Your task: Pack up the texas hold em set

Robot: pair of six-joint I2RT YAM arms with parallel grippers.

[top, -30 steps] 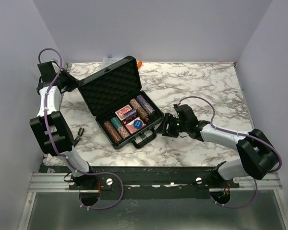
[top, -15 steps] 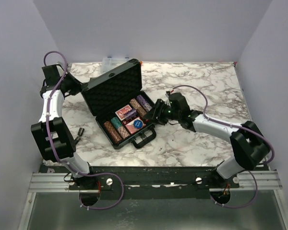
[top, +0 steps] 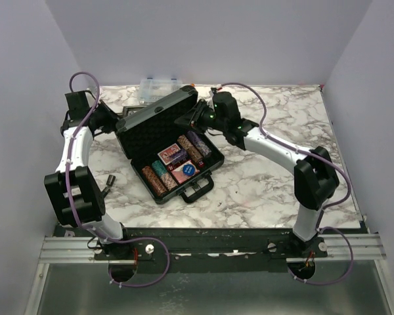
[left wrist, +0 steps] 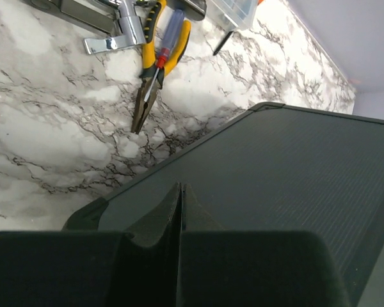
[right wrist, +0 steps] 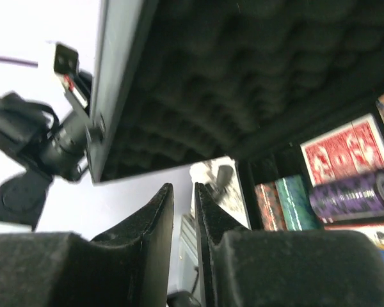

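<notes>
The black briefcase (top: 211, 168) stands open on the marble table, its foam-lined lid (top: 154, 125) partly raised. Inside lie chip stacks (top: 154, 178), a red-backed deck (top: 171, 154) and the blue button (top: 189, 168). My left gripper (top: 115, 121) is shut and empty, its tips (left wrist: 180, 187) against the lid's ribbed outer face (left wrist: 288, 166). My right gripper (top: 187, 118) is at the lid's right edge, fingers (right wrist: 182, 188) almost together and empty, under the foam (right wrist: 243, 77). The right wrist view also shows the deck (right wrist: 342, 150) and chips (right wrist: 352, 195). The dice can be made out.
Pliers with yellow-orange handles (left wrist: 150, 77) lie behind the case beside a metal tool (left wrist: 115, 38). A clear plastic organizer box (top: 159, 87) stands at the back edge. A small dark object (top: 110, 178) lies left of the case. Walls close in left, right and back.
My right arm has swung from the case's front right corner up to the lid's right edge. My left gripper has moved right behind the lid, and the lid has tipped forward.
</notes>
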